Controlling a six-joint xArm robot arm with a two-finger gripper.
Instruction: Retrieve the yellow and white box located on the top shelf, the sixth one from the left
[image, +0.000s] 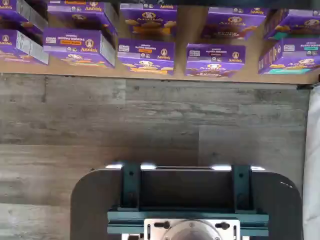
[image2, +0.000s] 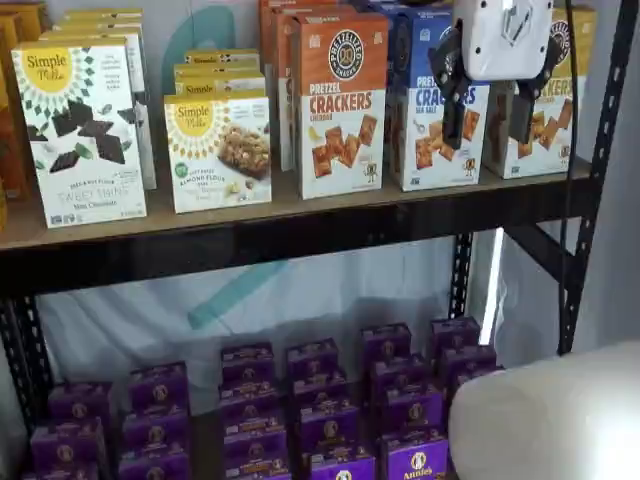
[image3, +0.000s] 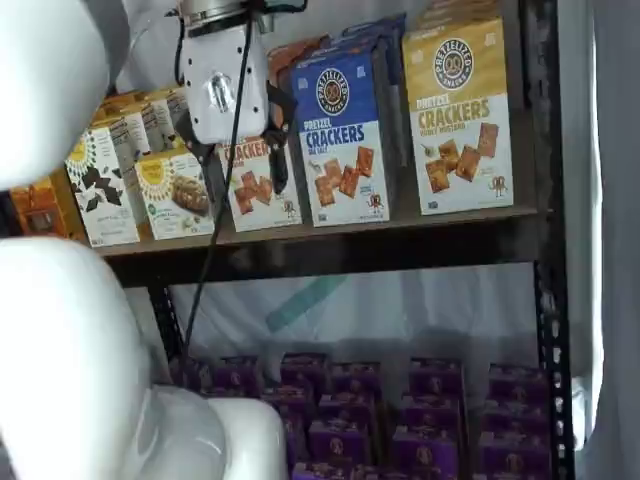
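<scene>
jaws (image2: 488, 118) apart, empty, hanging in front of the top shelf (image2: 300, 225). yellow box (image3: 458, 118) at the shelf's 3 o'clock end, blue box (image3: 342, 140) close by at its 9. risk: drifting, clipping or grabbing blue instead.

A shop-like mock-up: a black metal rack, its top shelf (image2: 300, 225) stocked with rows of retail cracker boxes (image2: 340, 100), below it ranks of purple Annie's boxes (image2: 330, 425) and grey plank flooring (image: 150, 125).
</scene>
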